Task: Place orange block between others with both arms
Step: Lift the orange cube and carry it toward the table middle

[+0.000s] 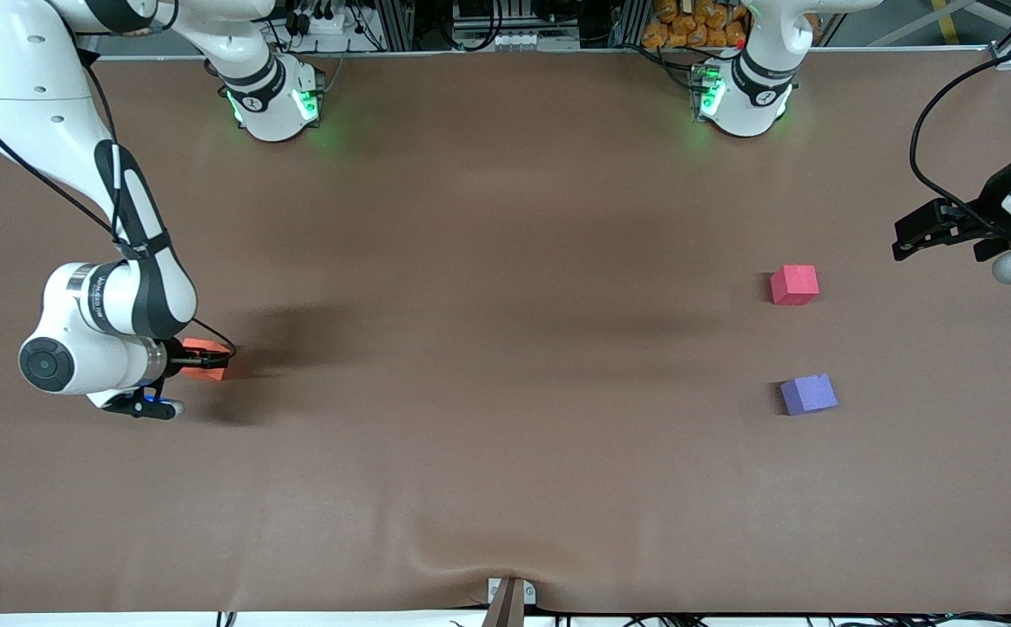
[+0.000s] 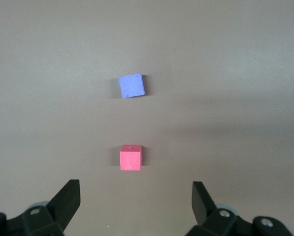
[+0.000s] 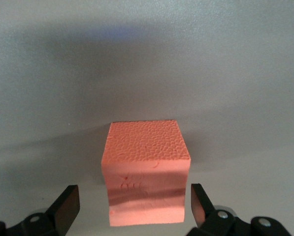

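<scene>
My right fingers [image 3: 133, 204] are straddling the orange block [image 3: 146, 169], open; closing off-centre risks twisting it. My left fingers [image 2: 136, 199] are waiting open over the desk [image 1: 505, 435].

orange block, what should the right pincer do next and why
Probably close on it. The right pincer is down at the orange block, open, a finger on either side and gaps still showing, so nothing is gripped yet. The left pincer waits open over the pink block.
</scene>
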